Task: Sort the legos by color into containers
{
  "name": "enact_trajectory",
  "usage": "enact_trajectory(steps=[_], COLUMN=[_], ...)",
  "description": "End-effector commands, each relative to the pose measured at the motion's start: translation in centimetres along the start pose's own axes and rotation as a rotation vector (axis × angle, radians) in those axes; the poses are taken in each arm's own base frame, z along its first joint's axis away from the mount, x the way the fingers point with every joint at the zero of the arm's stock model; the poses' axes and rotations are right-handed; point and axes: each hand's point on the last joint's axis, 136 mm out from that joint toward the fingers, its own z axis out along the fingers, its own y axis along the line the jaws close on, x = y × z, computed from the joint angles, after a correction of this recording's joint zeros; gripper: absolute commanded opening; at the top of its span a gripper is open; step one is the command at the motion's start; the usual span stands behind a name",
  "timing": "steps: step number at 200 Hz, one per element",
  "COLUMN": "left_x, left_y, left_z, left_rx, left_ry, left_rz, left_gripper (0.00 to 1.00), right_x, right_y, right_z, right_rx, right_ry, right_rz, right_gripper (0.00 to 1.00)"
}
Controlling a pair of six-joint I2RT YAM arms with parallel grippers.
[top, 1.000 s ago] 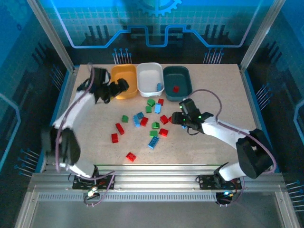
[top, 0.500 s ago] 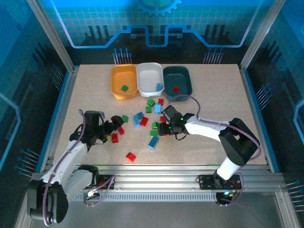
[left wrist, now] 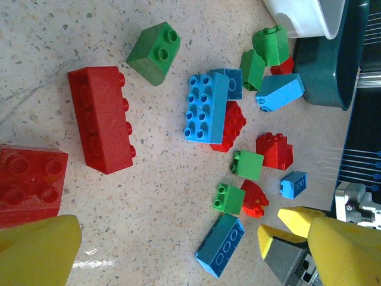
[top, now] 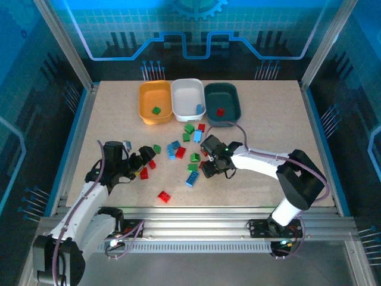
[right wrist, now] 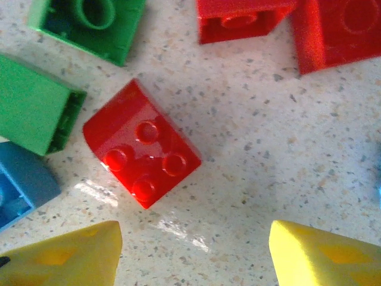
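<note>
**Desk:** Where are the containers?

**Me:** I see them side by side at upper centre of the overhead view. The orange-yellow tray [top: 147,95] is on the left with a green brick [top: 156,110] inside. The white tray [top: 186,88] is in the middle with a small blue brick [top: 199,108] against its right wall. The dark teal tray [top: 229,95] is on the right and holds a red brick [top: 219,111].

**Desk:** And the loose legos?

**Me:** Most of the legos [top: 184,149] lie scattered at centre frame on the table [top: 268,119], just below the trays, with red, green and blue mixed together. A stray red brick [top: 164,196] lies apart from them at lower centre.

**Desk:** What about your left gripper?

**Me:** My left gripper [top: 144,158] is raised at the left edge of the scatter, jaws spread wide and holding nothing. In its wrist view the yellow fingertips [left wrist: 36,247] fill the bottom corners. A long red brick [left wrist: 100,119] lies at upper left and a blue plate [left wrist: 205,107] at centre. A lower blue brick [left wrist: 220,245] rests at bottom centre, between the tips and touching neither.

**Desk:** And the right one?

**Me:** My right gripper [top: 208,168] is down at the right edge of the scatter. In its wrist view the jaws stand apart with bare tabletop between them. A red four-stud brick [right wrist: 141,152] lies left of centre, just above the left pad, and nothing is gripping it.
</note>
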Motion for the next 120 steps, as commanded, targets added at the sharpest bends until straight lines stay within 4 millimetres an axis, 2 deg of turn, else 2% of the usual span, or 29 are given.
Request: enact_trajectory(steps=[1,44,85,107,120], left_x=[0.8,0.9,0.8,0.7,0.8], left_y=[-0.1,0.0,0.0,-0.2,-0.2], left_z=[0.0,0.0,-0.2,-0.1,-0.1], left_rx=[0.016,0.008,0.003,0.008,0.008], left_ry=[0.031,0.033,0.033,0.031,0.034], left_rz=[0.003,0.004,0.013,0.012,0.013], left_gripper=[0.99,0.99,0.99,0.99,0.99], right_x=[-0.8,-3.1,-4.0,-4.0,-4.0], right_y=[0.6,-0.6,-1.0,-0.7,0.3], right_z=[0.3,2.3,3.3,3.3,2.7], right_rx=[0.009,0.074,0.056,0.022,-0.048], right_ry=[0.025,0.044,0.046,0.045,0.023], right_rz=[-0.078,-0.072,-0.068,-0.079,-0.089], right_gripper=[0.69,0.67,0.66,0.65,0.66])
